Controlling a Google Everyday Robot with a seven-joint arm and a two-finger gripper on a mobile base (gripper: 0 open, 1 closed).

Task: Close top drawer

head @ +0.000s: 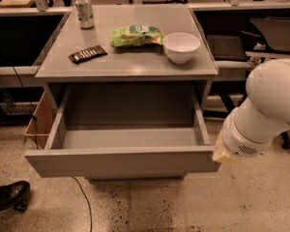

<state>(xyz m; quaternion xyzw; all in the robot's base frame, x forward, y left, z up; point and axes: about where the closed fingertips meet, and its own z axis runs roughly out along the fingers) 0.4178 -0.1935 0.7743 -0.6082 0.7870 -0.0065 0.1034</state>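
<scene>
Low on the right side of the frame, the gripper [224, 153] shows only as a pale cream tip beneath the robot's bulky white arm [268, 108]; whether it is wide, narrow or holding anything cannot be told, as the arm covers most of it; the tip sits just at the right end of the top drawer [121, 161], level with its front panel, and whether the two touch cannot be told; the top drawer is a wide plain grey box with a flat handleless front, and it stands pulled far out of the grey cabinet [135, 64] toward the bottom of the frame, its floor and side walls open to view; above it, the cabinet's flat top fills the upper middle of the frame and carries four things; a white bowl [181, 46] stands nearest the right edge; a green snack bag [135, 36] lies just to its left; a dark flat packet [87, 54] lies toward the left; a drinks can [84, 12] stands upright at the back left corner; left of the cabinet is a brown cardboard box [38, 122]; a dark shoe [7, 196] rests at the lower left edge on the speckled floor [232, 202]; a thin cable [84, 202] runs over the floor below the drawer front.
</scene>
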